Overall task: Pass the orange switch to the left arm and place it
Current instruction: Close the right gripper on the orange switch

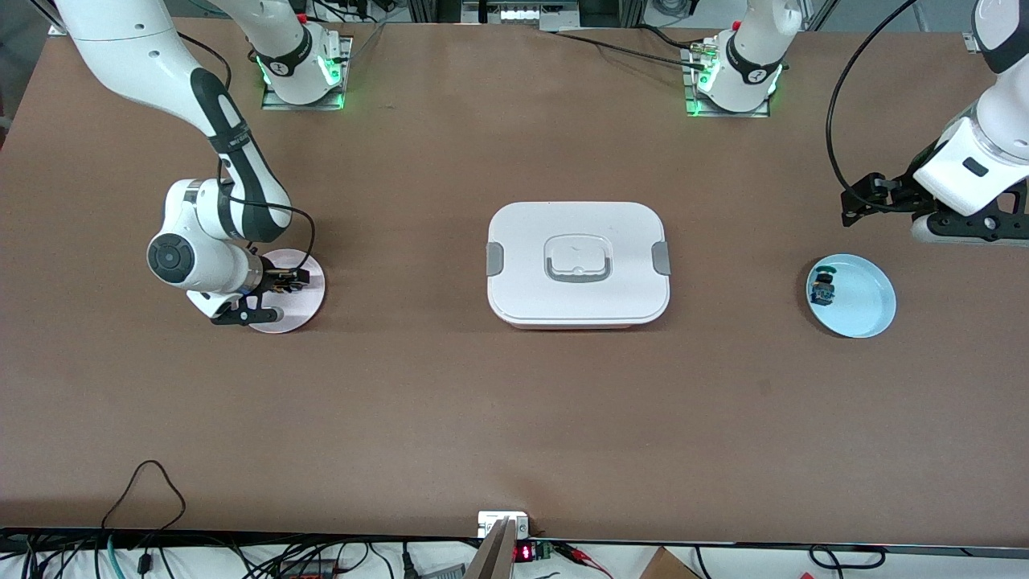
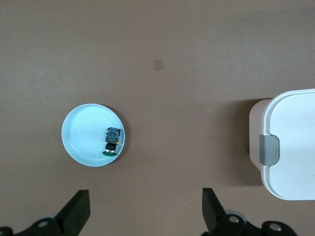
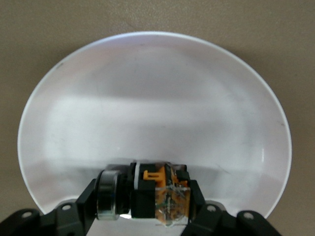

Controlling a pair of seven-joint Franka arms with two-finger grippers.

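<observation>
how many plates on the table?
2: a pink plate under the right gripper at the right arm's end, and a light blue plate at the left arm's end.

A robotics lab: two white arms (image 1: 201, 153) are bolted by metal base plates (image 1: 304, 96) to a plain brown table (image 1: 514, 418). Loose cables (image 1: 145, 490) and a small electronics board with a red display (image 1: 526, 552) line its near edge.

**What you cannot see**

In the front view the right gripper (image 1: 277, 291) covers the orange switch (image 3: 147, 194) partly, along with part of the pink plate (image 1: 305, 301). Your right wrist view crops the plate's lower edge. The box (image 2: 290, 142) runs off the left wrist view. The blue-and-green switch (image 1: 823, 289) is too small for detail.
</observation>
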